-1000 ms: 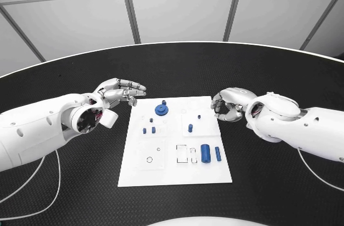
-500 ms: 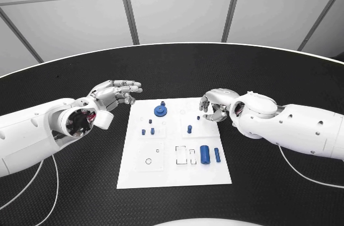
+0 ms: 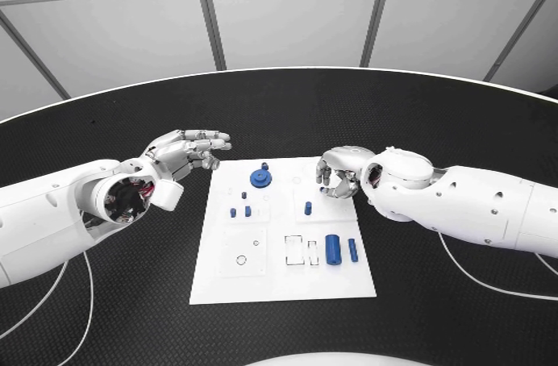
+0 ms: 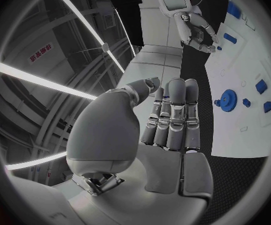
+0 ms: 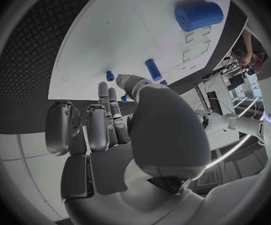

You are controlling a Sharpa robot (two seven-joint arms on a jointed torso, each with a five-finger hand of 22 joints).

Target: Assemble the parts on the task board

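The left robot hand (image 3: 186, 152) hovers at ten o'clock, fingers extended together, holding nothing. The right robot hand (image 3: 337, 172) hangs at two o'clock, fingers loosely curled, empty.

A small sign (image 4: 40, 54) with red characters hangs in the room's background, too small to read.

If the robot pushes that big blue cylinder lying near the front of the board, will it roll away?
Probably. The big blue cylinder lies on its side on the flat white task board, so a sideways nudge would likely roll it, perhaps against the thinner blue pin beside it. It looks stiff and smooth, so it may slip in a loose grip.
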